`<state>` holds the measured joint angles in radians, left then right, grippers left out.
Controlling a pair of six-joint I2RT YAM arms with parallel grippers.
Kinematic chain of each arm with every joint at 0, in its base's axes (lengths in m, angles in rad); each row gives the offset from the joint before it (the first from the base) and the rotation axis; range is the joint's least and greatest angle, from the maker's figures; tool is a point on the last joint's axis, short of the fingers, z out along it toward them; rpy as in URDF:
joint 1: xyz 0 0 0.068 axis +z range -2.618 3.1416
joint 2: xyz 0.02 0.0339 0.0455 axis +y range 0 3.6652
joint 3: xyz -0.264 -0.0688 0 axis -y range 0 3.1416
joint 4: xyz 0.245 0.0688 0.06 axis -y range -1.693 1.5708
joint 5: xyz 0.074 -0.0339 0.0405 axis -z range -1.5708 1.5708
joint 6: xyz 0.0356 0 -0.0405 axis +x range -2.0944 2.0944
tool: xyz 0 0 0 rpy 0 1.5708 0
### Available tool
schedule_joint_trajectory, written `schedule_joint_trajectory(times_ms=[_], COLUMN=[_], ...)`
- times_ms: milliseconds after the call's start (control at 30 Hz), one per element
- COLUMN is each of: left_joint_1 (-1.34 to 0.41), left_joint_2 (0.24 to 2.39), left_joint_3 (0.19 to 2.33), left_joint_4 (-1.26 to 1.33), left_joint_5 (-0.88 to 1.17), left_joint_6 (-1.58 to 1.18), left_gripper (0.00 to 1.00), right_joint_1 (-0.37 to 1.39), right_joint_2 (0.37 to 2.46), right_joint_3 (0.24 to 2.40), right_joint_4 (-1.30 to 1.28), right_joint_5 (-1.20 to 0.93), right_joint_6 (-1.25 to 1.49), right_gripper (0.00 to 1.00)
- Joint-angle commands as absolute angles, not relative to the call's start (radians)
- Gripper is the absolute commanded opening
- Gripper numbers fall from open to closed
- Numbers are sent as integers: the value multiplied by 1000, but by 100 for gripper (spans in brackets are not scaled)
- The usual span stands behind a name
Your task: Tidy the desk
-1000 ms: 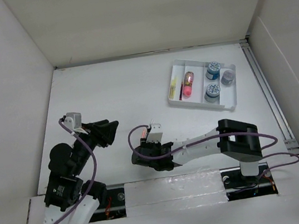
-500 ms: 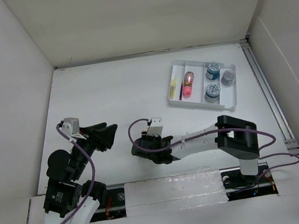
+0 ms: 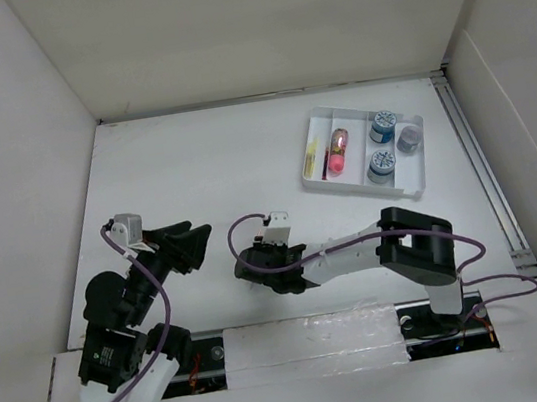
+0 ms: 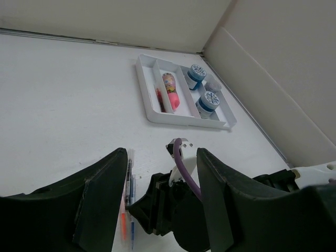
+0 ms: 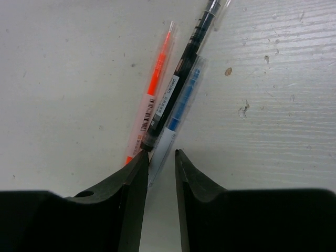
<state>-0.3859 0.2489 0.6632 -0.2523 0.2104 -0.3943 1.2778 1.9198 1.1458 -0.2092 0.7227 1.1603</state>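
Three pens lie side by side on the white desk (image 3: 193, 172): an orange pen (image 5: 157, 79), a black pen (image 5: 184, 68) and a blue pen (image 5: 181, 105). They also show in the left wrist view (image 4: 128, 202). My right gripper (image 5: 161, 153) is low over the desk (image 5: 273, 105), its jaws a narrow gap apart. The blue pen's clear end lies between the fingertips, by the left finger, and bare desk shows beside it. In the top view the right gripper (image 3: 253, 267) hides the pens. My left gripper (image 3: 189, 243) is open and empty, just left of it.
A small white compartmented tray (image 3: 319, 183) stands at the far right, also in the left wrist view (image 4: 152, 113). It holds a pink capsule-shaped toy (image 3: 339, 153), a yellow item (image 3: 314, 159), two blue-lidded pots (image 3: 382, 126) and a grey one (image 3: 408, 139). Tall white walls border the desk.
My right gripper has moved a little farther out, onto the pens, and its arm has stretched. My left gripper has drawn back slightly toward its base.
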Motion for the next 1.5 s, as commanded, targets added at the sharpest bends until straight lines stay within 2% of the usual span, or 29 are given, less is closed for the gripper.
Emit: schedule_joint_trajectory(times_ms=[0, 267, 400, 600, 833, 967, 1100, 1167, 1200, 1333, 1467], left_joint_1=[-387, -387, -387, -387, -387, -387, -387, -387, -387, -387, -387], left_joint_2=[233, 226, 226, 229, 229, 225, 221, 225, 230, 232, 245], left_joint_3=[658, 658, 658, 660, 660, 660, 658, 660, 660, 660, 661], left_joint_4=[-219, -216, -215, -215, -216, -218, -216, -219, -219, -218, -221], left_joint_5=[229, 235, 244, 248, 256, 253, 246, 241, 242, 238, 250], left_joint_6=[-388, -387, -385, -382, -382, -380, -382, -382, -382, -383, -380], left_gripper=[52, 52, 52, 52, 53, 53, 53, 53, 53, 53, 53], right_joint_1=[1292, 1310, 1319, 1319, 1270, 1134, 926, 838, 746, 599, 517], right_joint_2=[1924, 1934, 1895, 1827, 1720, 1608, 1481, 1480, 1499, 1649, 1810], right_joint_3=[1166, 1166, 1128, 1055, 983, 940, 907, 910, 922, 1122, 1297], right_joint_4=[-221, -311, -341, -370, -316, -203, -20, 93, 103, 94, 29], right_joint_5=[756, 778, 796, 822, 842, 835, 656, 608, 569, 450, 397], right_joint_6=[1201, 1256, 1288, 1344, 1296, 1140, 895, 844, 822, 735, 710], right_gripper=[33, 32, 27, 12, 8, 8, 8, 9, 9, 10, 10])
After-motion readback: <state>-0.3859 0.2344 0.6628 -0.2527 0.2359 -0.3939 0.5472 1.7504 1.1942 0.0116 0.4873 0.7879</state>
